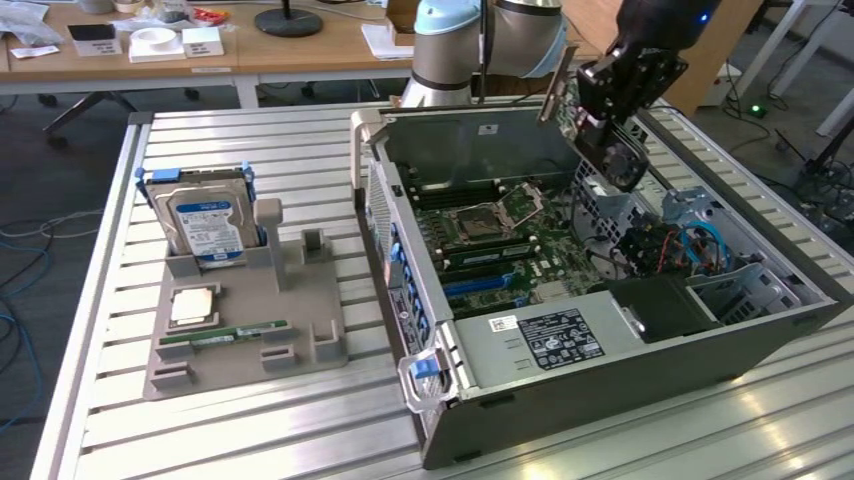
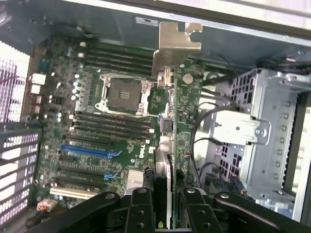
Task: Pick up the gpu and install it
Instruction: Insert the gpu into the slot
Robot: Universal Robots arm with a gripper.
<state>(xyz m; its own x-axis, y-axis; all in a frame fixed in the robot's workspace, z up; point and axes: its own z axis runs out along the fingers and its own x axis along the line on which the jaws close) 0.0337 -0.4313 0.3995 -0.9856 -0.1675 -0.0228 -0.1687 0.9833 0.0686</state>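
1 arm, gripper up over the far right part of the open computer case, as the exterior view has it. Jaws narrow, clamped on the gpu; the card hangs tilted above the case interior, clear of the board. Wrist view: 2 black fingers either side of the gpu. The card shows edge-on as a slim strip running away from the gripper, its silver metal bracket at the far end, close to the case wall. Under it lies the green motherboard, with the CPU socket in the middle, dark memory slots on both sides of it, and 1 blue slot nearer the gripper. A perforated silver drive cage sits just beside the board. The case lies on its side, lid off, on a slatted metal table. On the exterior view's left, well apart from the case, is a grey holder. It carries a blue-labelled hard drive standing upright at its far end, a square processor chip lying flat, and a green memory stick lying flat at the near end. Blue cables run inside the case at the exterior view's right, near the drive cage.
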